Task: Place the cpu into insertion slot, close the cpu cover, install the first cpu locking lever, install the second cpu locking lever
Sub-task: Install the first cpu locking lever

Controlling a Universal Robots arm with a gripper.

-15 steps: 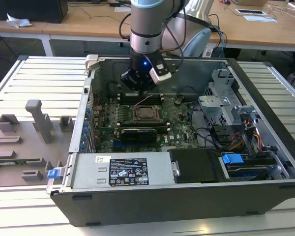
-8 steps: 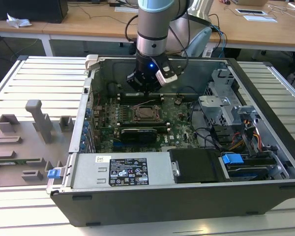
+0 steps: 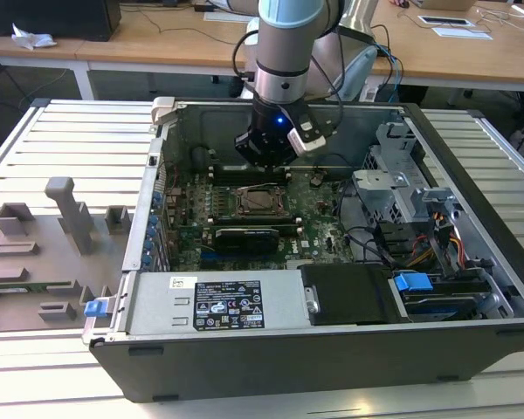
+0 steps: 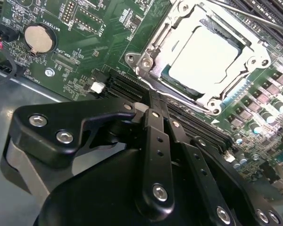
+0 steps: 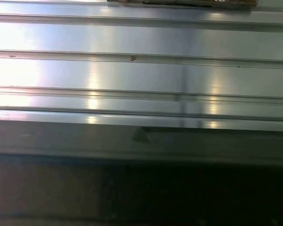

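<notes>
This is a robotics lab or test workshop. An opened computer case with its green motherboard laid bare sits on a slatted aluminium bench, directly under the gripper of an industrial arm. Beside the case, off to the exterior view's left of the gripper, lies a grey tray of moulded fixture blocks, and behind the arm stand wooden desks with papers and dangling cables.
</notes>
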